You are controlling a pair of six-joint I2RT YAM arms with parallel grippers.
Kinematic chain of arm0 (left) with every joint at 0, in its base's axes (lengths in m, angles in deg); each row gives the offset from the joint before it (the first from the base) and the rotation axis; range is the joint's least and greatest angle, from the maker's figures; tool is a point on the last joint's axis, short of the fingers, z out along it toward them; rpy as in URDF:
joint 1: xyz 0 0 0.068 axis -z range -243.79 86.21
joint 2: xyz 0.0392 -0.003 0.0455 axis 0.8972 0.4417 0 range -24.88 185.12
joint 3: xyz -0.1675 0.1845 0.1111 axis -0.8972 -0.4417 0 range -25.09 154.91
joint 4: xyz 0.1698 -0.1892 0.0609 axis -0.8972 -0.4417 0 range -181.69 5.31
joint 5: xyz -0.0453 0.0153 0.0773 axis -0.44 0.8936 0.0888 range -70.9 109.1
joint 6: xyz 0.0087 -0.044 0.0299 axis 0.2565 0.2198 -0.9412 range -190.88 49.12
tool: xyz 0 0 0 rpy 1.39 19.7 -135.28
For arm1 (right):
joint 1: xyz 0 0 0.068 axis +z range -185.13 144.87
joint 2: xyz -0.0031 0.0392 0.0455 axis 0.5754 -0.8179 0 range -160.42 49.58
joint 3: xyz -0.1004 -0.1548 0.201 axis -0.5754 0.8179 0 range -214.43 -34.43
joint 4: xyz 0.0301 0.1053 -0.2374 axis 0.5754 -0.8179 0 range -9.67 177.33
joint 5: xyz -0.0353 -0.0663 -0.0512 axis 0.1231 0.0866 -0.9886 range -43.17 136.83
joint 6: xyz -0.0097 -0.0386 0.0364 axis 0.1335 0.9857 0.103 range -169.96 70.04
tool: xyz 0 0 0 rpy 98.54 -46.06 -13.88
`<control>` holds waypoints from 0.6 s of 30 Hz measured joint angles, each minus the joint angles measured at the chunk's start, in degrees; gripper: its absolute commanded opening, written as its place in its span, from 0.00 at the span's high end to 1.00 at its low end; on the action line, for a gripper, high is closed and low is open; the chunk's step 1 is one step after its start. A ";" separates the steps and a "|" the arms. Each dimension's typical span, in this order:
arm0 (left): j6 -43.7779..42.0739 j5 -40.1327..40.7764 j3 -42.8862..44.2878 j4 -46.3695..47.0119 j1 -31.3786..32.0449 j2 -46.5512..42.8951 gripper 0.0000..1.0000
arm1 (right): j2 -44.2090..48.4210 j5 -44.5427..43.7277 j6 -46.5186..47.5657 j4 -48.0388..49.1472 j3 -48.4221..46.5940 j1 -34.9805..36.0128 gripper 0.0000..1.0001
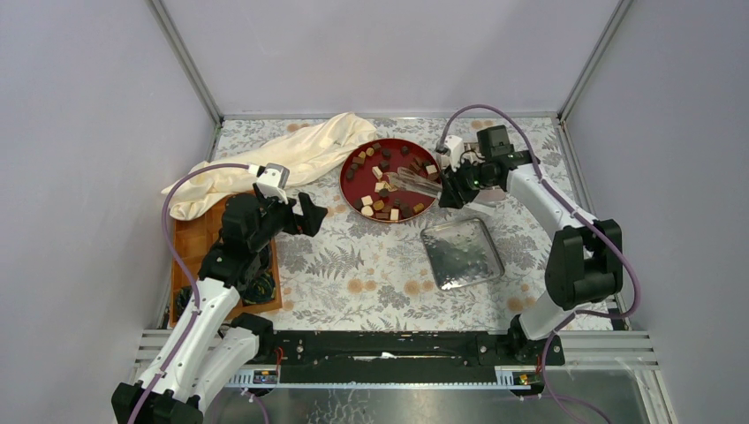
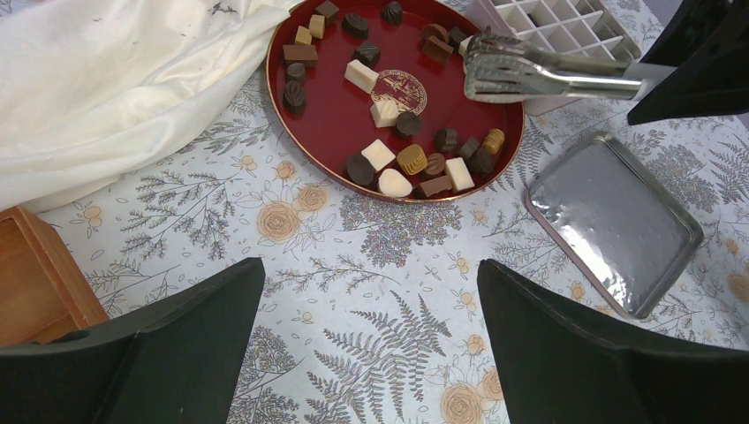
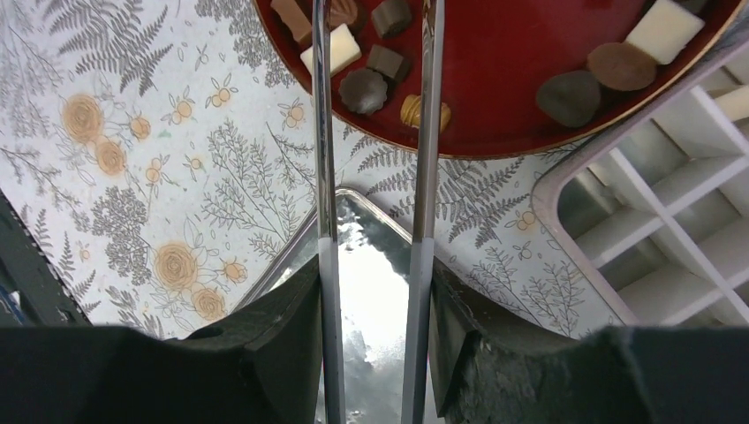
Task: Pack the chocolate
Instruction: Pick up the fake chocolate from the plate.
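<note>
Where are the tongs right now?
Top view, right of centre: the tongs are held in the right gripper and reach left over the red plate. The metal tray lies just nearer the arms.

Left arm folded, left hand [image 2: 368, 269] spread wide, hovering. Right arm extended, right hand [image 3: 371, 291] clamped on tongs [image 2: 548, 78].

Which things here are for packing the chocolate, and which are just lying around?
For the job: chocolates, red plate, tongs in the right gripper, white divided box.
Lying about: cream cloth, wooden box, metal tray.
</note>
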 measured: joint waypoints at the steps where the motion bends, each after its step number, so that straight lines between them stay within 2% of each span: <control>1: 0.00 0.00 0.00 0.00 0.00 0.00 0.01 | -0.46 -0.52 0.33 -0.26 0.00 0.57 0.53; 18: 0.00 0.00 0.00 -0.02 0.00 0.00 0.01 | -5.88 -10.86 -0.83 -0.44 -0.74 5.29 0.51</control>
